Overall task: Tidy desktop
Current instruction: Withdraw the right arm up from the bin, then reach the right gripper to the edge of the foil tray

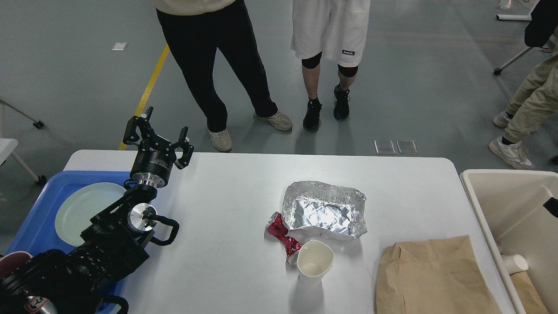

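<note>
The white desktop (226, 192) holds a crumpled foil tray (323, 210), a crushed red can (282, 237), a white paper cup (314, 261) and a brown paper bag (436, 279). My left gripper (158, 131) is open and empty, raised above the desktop's far left corner, far from these things. Only a small dark sliver of my right arm (552, 207) shows at the right edge over the beige bin (484, 196); its fingers cannot be made out.
A blue tray (43, 205) at the left holds a pale green plate (83, 211). A dark red cup (13, 261) stands at its near end. The bin holds a white cup (515, 263). Three people stand beyond the far edge.
</note>
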Action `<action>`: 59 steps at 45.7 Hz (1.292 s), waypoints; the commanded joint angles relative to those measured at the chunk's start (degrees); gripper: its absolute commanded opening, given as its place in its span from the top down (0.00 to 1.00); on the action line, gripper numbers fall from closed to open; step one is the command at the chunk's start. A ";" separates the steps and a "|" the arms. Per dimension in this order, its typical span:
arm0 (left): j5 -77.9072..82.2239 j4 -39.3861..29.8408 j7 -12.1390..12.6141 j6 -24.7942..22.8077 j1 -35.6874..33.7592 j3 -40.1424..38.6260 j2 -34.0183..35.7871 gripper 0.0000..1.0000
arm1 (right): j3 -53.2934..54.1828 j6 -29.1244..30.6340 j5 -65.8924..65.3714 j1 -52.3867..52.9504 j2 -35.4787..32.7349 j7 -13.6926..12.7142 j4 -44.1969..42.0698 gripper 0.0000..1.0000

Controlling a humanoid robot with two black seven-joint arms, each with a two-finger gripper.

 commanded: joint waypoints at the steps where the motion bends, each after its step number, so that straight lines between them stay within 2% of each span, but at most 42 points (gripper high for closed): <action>1: 0.00 0.00 -0.01 0.00 0.00 0.00 0.09 0.03 | -5.78 1.67 -0.41 4.52 -2.07 0.00 3.69 0.00; 9: 0.00 0.00 0.08 0.00 0.00 0.00 0.00 0.03 | -17.91 10.81 -1.02 17.17 -7.35 0.08 14.86 0.00; 19: 0.00 0.00 -0.01 0.00 0.00 0.00 0.00 0.03 | -28.11 30.67 -1.11 33.87 -9.46 -0.09 18.65 0.00; 25: 0.00 0.00 -0.01 0.00 0.00 0.00 0.00 0.03 | -32.95 39.29 -2.16 42.22 -7.97 -0.27 19.70 0.00; 38: 0.00 0.00 -0.01 0.00 0.00 0.00 0.00 0.03 | -34.97 52.38 -12.01 58.57 -0.15 -0.27 21.90 0.00; 46: 0.00 0.00 -0.01 0.00 0.00 0.00 0.09 0.03 | -35.06 57.49 -14.91 67.01 6.35 -0.27 26.20 0.00; 59: 0.00 0.00 -0.01 0.00 0.00 0.00 0.09 0.03 | -31.90 56.61 -14.03 72.91 21.55 -0.09 33.94 0.00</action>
